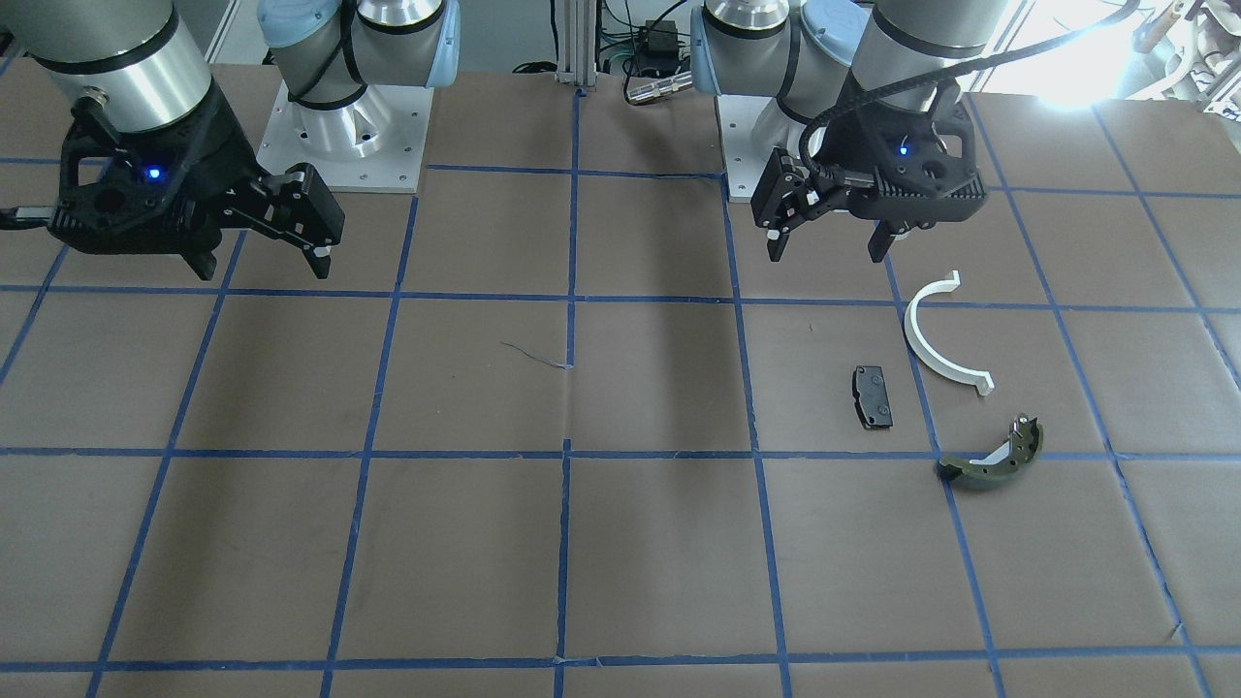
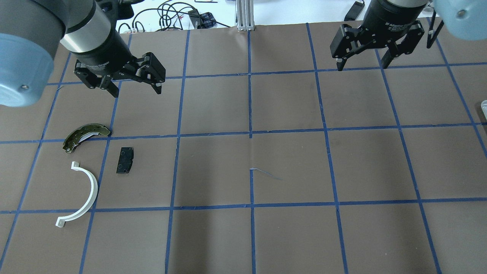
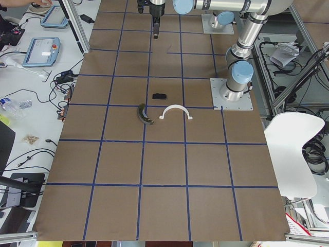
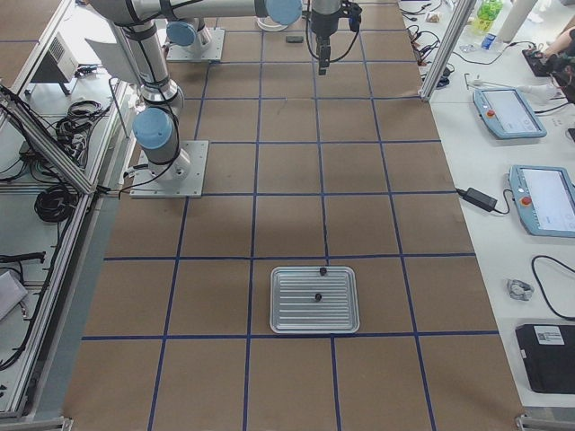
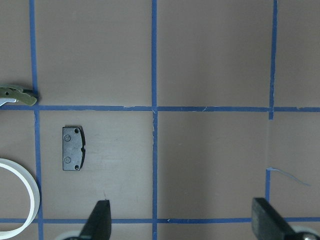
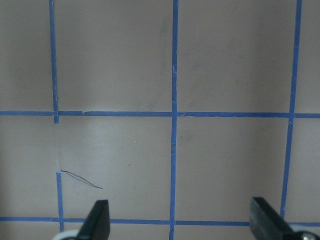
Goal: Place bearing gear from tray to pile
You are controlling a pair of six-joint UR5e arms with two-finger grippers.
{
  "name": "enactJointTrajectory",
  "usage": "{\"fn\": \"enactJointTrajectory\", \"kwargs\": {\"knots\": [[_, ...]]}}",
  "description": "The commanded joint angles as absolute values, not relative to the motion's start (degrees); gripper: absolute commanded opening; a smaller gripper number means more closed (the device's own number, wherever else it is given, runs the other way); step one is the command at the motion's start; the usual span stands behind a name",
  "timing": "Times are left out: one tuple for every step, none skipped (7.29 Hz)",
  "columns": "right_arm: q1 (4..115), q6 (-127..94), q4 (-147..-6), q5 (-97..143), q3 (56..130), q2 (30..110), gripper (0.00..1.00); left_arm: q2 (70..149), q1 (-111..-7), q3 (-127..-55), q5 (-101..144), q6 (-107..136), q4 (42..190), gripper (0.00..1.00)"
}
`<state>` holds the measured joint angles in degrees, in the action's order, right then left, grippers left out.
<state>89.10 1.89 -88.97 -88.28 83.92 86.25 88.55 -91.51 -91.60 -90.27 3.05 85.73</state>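
The pile lies on the brown table on my left side: a flat black pad point(image 2: 125, 160), a white half-ring arc point(image 2: 85, 198) and an olive-green curved shoe point(image 2: 81, 136). The pad also shows in the left wrist view point(image 5: 73, 148). The ribbed metal tray point(image 4: 296, 310) shows whole only in the exterior right view, at the table's right end, with two small dark parts point(image 4: 316, 297) on it; which one is the bearing gear is too small to tell. My left gripper point(image 2: 136, 91) hovers open and empty beyond the pile. My right gripper point(image 2: 361, 66) hovers open and empty, far from the tray.
The two arm bases point(image 1: 339, 136) point(image 1: 766, 145) stand at the robot's side of the table. Blue tape lines grid the brown surface. A side bench with teach pendants point(image 4: 508, 112) runs along the operators' side.
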Motion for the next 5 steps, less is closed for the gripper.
{"fn": "enactJointTrajectory", "kwargs": {"knots": [[89.12, 2.11, -88.77, -88.59, 84.20, 86.31, 1.00, 88.68, -91.49, -91.76, -90.97, 2.99, 85.69, 1.00], [89.12, 2.02, -89.55, -88.68, 84.37, 86.31, 1.00, 88.68, -91.49, -91.67, -91.14, 2.99, 85.69, 1.00], [89.12, 2.28, -89.73, -88.77, 84.29, 86.48, 1.00, 88.59, -91.49, -91.76, -91.14, 2.99, 85.69, 1.00], [89.12, 3.76, -89.74, -88.86, 84.29, 87.18, 1.00, 88.51, -91.49, -92.19, -91.23, 2.99, 85.69, 1.00], [89.03, 3.69, -89.30, -89.03, 84.29, 87.19, 1.00, 88.51, -91.49, -92.28, -91.40, 2.99, 85.69, 1.00]]}}
